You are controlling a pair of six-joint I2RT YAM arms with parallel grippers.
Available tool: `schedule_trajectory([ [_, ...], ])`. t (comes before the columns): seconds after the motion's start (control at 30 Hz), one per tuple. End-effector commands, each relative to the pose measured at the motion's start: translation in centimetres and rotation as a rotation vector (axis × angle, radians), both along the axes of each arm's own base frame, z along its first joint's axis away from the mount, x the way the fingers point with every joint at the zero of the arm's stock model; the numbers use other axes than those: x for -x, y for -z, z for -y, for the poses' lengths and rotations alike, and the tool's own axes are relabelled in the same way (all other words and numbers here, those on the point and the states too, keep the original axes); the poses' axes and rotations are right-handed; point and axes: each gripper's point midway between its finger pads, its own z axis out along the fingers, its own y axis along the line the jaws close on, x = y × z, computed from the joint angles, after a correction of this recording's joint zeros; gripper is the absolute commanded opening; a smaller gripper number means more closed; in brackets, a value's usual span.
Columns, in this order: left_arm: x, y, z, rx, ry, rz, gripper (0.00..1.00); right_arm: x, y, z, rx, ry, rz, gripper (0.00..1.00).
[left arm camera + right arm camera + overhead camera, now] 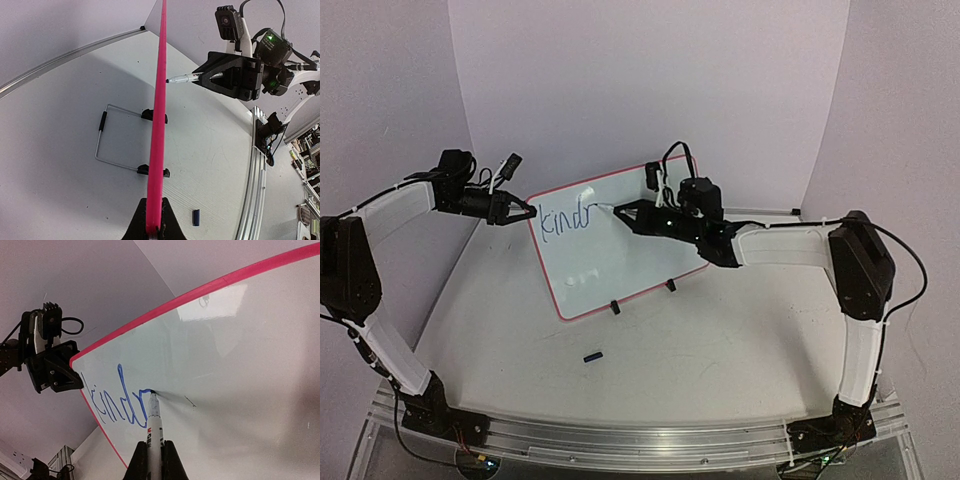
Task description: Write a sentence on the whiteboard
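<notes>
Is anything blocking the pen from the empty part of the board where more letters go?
No, nothing visible. The white marker pen in the right gripper touches the red-rimmed white whiteboard just past the dark-blue handwritten letters, and the board's surface beyond them is bare.

Shiny whiteboard (610, 265), dull table (720, 330)
Ahead of the right gripper (154, 454) the whiteboard is smooth and glossy; the pen (154, 420) it holds looks like white plastic; the table below is matt.
</notes>
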Motion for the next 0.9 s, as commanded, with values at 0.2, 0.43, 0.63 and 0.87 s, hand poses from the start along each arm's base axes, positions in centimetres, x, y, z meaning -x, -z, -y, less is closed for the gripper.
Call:
schedule_trajectory([
  [0.2,0.3,-0.5,-0.1,-0.043,-0.002,0.043,0.00,0.4,1.1,1.3,0.008,0.013,-0.042,0.00],
  [0.43,0.3,-0.6,0.0,-0.041,0.000,0.043,0.00,0.9,1.0,1.8,0.017,0.014,-0.043,0.00],
  [0.63,0.3,-0.5,-0.1,-0.041,-0.001,0.042,0.00,2.3,-2.9,1.8,-0.040,-0.041,0.024,0.00],
  [0.87,0.3,-0.6,-0.1,-0.042,-0.002,0.045,0.00,2.4,-4.4,2.1,-0.056,-0.036,0.056,0.00],
])
